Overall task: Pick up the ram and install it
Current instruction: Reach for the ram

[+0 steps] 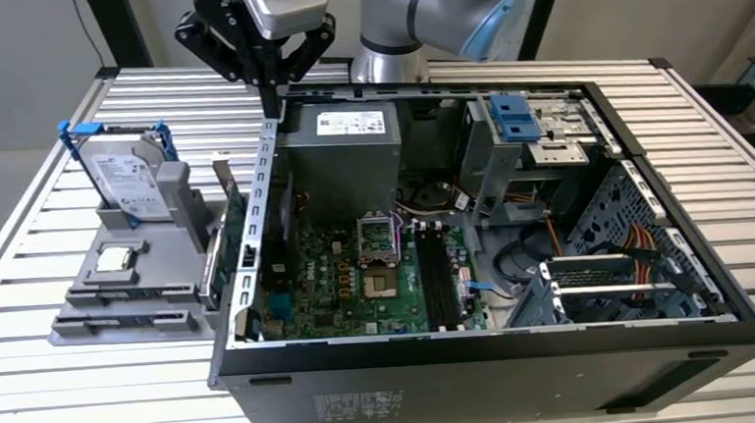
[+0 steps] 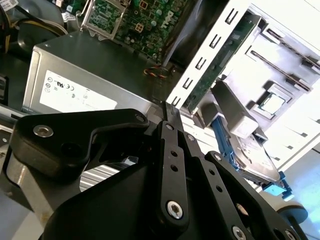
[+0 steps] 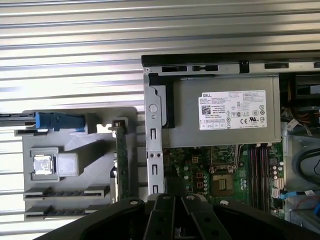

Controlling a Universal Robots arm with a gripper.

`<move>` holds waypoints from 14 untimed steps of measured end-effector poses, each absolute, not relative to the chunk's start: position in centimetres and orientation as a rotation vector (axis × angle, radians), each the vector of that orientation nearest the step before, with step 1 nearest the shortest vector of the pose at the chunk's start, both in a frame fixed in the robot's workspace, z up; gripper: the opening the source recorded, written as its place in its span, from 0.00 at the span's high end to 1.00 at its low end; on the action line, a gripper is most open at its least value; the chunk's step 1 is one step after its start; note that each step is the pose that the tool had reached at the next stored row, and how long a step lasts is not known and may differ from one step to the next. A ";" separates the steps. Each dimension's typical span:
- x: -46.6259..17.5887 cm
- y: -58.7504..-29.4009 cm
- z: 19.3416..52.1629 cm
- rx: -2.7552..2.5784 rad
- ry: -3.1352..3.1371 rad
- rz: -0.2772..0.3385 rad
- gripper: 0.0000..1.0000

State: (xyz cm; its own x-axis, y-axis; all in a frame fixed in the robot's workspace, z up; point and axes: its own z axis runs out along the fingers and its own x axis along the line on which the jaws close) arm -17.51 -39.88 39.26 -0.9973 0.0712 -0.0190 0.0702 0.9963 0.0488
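Observation:
My gripper hangs over the back corner of the open computer case, on the exterior view's left, just above the case wall beside the power supply. Its black fingers meet at the tips in both wrist views, gripper and gripper, shut with nothing seen between them. The ram is in the grey fixture outside the case. The long dark memory slots lie on the motherboard beside the processor socket. I cannot tell whether a stick sits in the slots.
A grey fixture stands outside the case on the exterior view's left. It carries an upright hard drive, a small square silver chip and a green card on edge against the case. Its two front grooves each hold a ram stick. Drive bays and cables crowd the case's other side.

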 end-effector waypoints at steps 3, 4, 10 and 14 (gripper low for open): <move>-17.6 -39.9 39.3 0.110 3.118 0.075 1.00; -17.6 -39.9 39.3 0.110 3.118 0.075 1.00; -17.7 -39.9 39.3 0.110 3.118 0.075 1.00; -17.8 -39.9 39.3 0.110 3.118 0.075 1.00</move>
